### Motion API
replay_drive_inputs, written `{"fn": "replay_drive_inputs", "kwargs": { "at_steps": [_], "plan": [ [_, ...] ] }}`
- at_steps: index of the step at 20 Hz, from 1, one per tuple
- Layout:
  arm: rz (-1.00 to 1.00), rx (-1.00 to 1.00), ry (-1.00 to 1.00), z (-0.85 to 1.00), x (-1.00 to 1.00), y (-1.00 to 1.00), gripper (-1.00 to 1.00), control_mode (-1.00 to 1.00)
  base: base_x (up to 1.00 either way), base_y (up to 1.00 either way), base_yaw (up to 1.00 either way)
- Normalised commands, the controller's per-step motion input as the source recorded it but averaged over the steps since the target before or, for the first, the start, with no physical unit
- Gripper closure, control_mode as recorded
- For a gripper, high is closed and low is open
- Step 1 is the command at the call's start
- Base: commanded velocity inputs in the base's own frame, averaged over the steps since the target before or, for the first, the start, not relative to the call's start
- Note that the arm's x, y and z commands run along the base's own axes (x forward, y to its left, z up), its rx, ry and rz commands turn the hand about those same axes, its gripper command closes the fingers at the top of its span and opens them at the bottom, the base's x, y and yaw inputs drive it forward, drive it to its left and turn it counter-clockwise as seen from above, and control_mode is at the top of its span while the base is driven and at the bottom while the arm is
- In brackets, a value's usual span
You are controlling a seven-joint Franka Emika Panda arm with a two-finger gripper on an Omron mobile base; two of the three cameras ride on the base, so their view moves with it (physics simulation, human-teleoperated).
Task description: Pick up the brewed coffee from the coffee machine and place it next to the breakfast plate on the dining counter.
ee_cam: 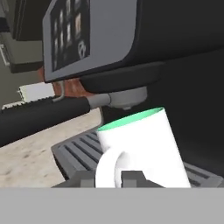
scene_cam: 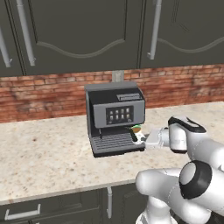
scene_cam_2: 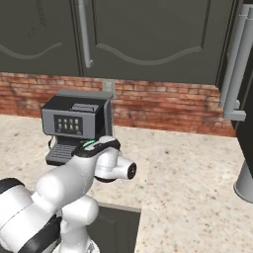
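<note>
Item 1: coffee machine, boxy dark grey unit w/ black button panel, stood on the beige speckled surface against a red brick backsplash; dark cabinet doors above. Also seen in right base view and up close in hand view.

Item 2: brewed coffee, small white mug w/ green-tinted rim, sat on the slatted drip tray at its right end, under the brew head. Handle faced the hand camera. In left base view the mug was visible beside the hand; contents not visible from hand view.

Item 3: end effector, reached in from the right at tray height. Two dark finger tips sat either side of the mug handle's lower part, closed on it. Hedge: contact pts lay at the frame's bottom edge, so the grip looked firm but exact pad contact was hard to confirm. Mug base appeared to be on the tray.

Item 4: arm's white wrist blocked most of the tray in right base view.
</note>
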Motion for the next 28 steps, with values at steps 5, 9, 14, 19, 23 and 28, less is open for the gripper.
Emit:
{"fn": "replay_drive_inputs", "kwargs": {
  "at_steps": [5, 9, 14, 19, 23, 28],
  "plan": [
    [0.00, 0.05, 0.02, -0.03, -0.65, -0.36, 1.00, -1.00, 0.00, 0.00, 0.00],
    [0.00, 0.13, 0.00, 0.00, -0.81, -0.66, 1.00, -1.00, 0.00, 0.00, 0.00],
    [0.00, 0.12, 0.00, 0.40, -0.54, -0.44, 1.00, -1.00, 0.00, 0.00, 0.00],
    [0.00, 0.09, 0.00, 1.00, -0.28, -0.35, 1.00, -1.00, 0.00, 0.00, 0.00],
    [0.00, 0.07, 0.00, 1.00, -0.22, -0.39, 1.00, -1.00, 0.00, 0.00, 0.00],
    [0.00, 0.05, 0.00, 1.00, -0.23, -0.22, 1.00, -1.00, 0.00, 0.00, 0.00]
  ]
}}
